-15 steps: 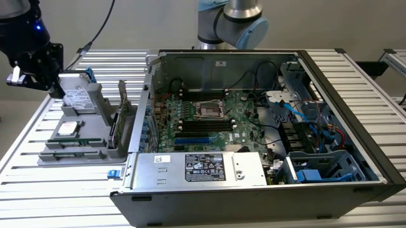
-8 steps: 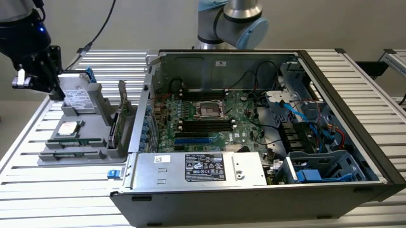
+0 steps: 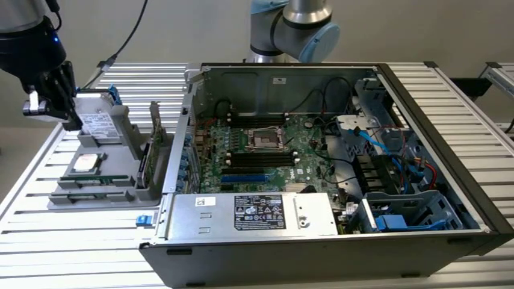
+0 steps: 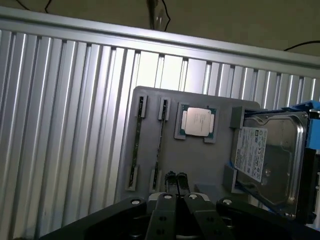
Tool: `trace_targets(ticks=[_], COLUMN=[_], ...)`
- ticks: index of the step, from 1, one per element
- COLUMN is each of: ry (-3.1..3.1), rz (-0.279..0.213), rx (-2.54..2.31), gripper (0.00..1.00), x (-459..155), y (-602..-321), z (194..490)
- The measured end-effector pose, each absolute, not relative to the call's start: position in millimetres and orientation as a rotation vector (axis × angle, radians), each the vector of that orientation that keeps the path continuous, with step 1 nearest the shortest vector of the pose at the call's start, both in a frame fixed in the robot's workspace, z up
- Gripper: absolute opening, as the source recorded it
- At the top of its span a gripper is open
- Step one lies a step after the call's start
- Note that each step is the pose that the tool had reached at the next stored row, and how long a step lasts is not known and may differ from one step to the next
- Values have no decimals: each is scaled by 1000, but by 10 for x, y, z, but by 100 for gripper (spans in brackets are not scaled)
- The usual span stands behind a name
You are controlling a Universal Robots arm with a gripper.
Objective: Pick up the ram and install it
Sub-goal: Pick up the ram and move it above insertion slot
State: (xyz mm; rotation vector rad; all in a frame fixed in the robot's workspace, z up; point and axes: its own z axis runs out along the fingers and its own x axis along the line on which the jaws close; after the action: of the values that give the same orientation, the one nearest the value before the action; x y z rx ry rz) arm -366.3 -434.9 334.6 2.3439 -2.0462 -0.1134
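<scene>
Hovering claw: the claw [image 3: 50,111] [image 4: 176,181] is hanging at the exterior view's far left. Its fingers [image 4: 170,179] are sitting fully shut with no gap between them, and it is gripping nothing.
Table: a ribbed aluminium table [image 3: 72,253] is lying beneath the claw and is carrying everything else.
Tray: a grey parts tray [image 3: 92,205] [image 4: 150,100] is sitting on the table directly under the claw.
Ram: the ram [image 3: 92,179] [image 4: 160,142] is standing on its long edge in a narrow slot of the tray, below the claw and just beyond its fingertips, apart from them.
Processor: a square silver processor [image 3: 86,161] [image 4: 196,121] is lying flat in a tray pocket just beside the ram, on the side nearer the claw in the exterior view.
Hard drive: a hard drive [image 3: 100,123] [image 4: 265,160] is resting tilted in the tray, nearest to the claw of all the parts.
Case: an open computer case [image 3: 473,180] is lying on its side well to the exterior view's right of the claw.
Motherboard: the motherboard [image 3: 309,150] is showing inside the case, with black slots [image 3: 257,158] and a blue slot [image 3: 249,178].
Power supply: a silver power supply [image 3: 253,214] is sitting at the case's near edge.
</scene>
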Motion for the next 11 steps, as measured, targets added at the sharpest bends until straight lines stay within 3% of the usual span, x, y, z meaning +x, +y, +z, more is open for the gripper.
trace_targets(ticks=[8, 10, 11], ry=[-2041, -2041, -2041], rz=[-121, -121, -121], rx=[2343, 2343, 2343], gripper=[12, 18, 30], x=[-3664, -3665, -3668], y=[-4349, -4349, -4349], z=[3346, 3345, 3345])
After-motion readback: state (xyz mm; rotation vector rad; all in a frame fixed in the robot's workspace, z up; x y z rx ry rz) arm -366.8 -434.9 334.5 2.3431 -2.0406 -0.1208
